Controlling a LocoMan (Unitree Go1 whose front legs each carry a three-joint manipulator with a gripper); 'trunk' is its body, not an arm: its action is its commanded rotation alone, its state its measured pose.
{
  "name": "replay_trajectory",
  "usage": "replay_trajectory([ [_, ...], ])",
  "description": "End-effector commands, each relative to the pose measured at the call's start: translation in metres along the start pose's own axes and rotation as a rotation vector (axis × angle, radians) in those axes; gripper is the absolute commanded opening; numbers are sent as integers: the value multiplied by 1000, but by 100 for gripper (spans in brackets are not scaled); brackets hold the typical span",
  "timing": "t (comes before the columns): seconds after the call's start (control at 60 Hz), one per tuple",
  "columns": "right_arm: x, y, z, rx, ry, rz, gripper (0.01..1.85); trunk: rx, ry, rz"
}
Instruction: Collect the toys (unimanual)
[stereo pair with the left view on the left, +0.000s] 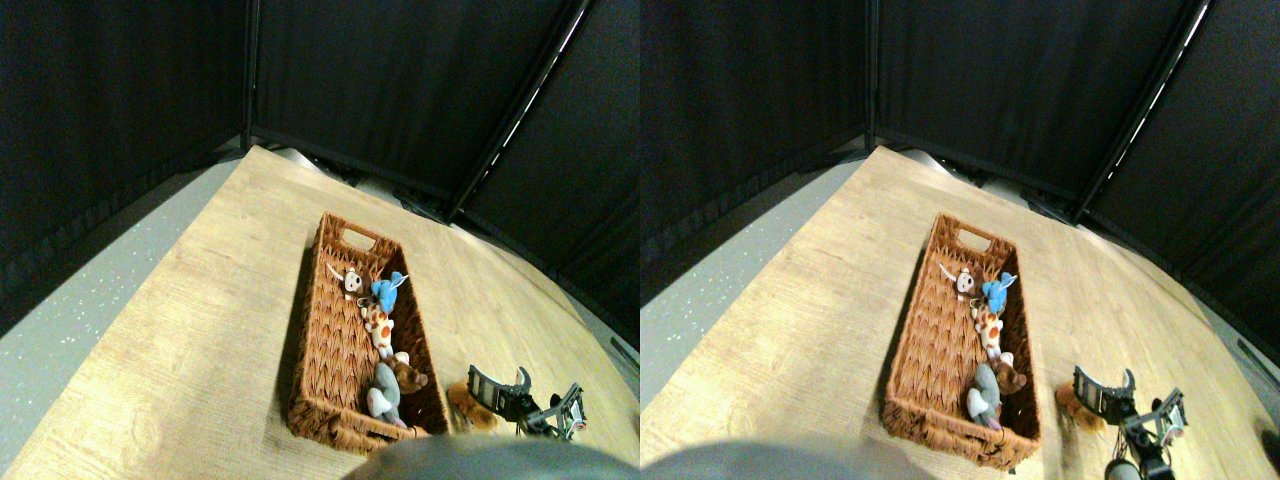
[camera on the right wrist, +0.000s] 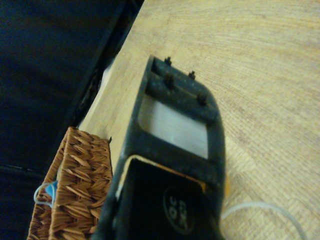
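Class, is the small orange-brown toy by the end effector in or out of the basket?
Out: the orange-brown toy lies on the table beside the basket.

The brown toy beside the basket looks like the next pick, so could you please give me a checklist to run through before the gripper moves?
1. Target located: ok. The brown toy lies on the table, outside the basket by its right wall.
2. Gripper position: ok. The right gripper sits right next to the toy.
3. Grasp secured: cannot tell. Neither view shows the jaws around the toy.
4. String loop clear: cannot tell. A white loop lies on the wood by the gripper frame.
5. Room in the basket: ok. Its left side is bare; the toys line the right wall.
6. Basket clearance: ok. The wicker rim stands apart from the gripper.
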Motion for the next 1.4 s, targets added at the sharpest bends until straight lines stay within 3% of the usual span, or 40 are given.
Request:
replay_trajectory([
  [0.017,0,-5,0,-11,16,31,85,-27,27,21],
  [0.233,3,-19,-6,76,15,4,79,-28,28,31],
  [0.383,5,-30,-13,72,3,-32,86,-26,32,34],
  [0.7,16,-48,-20,97,-45,-68,69,-24,39,36],
  [0.767,17,-45,-21,98,-41,-69,61,-24,39,37],
  [0.933,23,-39,-20,143,-74,-26,6,-18,34,31],
  [1.067,24,-30,-22,145,-134,9,6,-12,31,28],
  [1.267,23,-6,-21,36,-132,82,6,-5,22,22],
  [1.4,24,20,-23,-55,-110,140,6,-3,6,18],
])
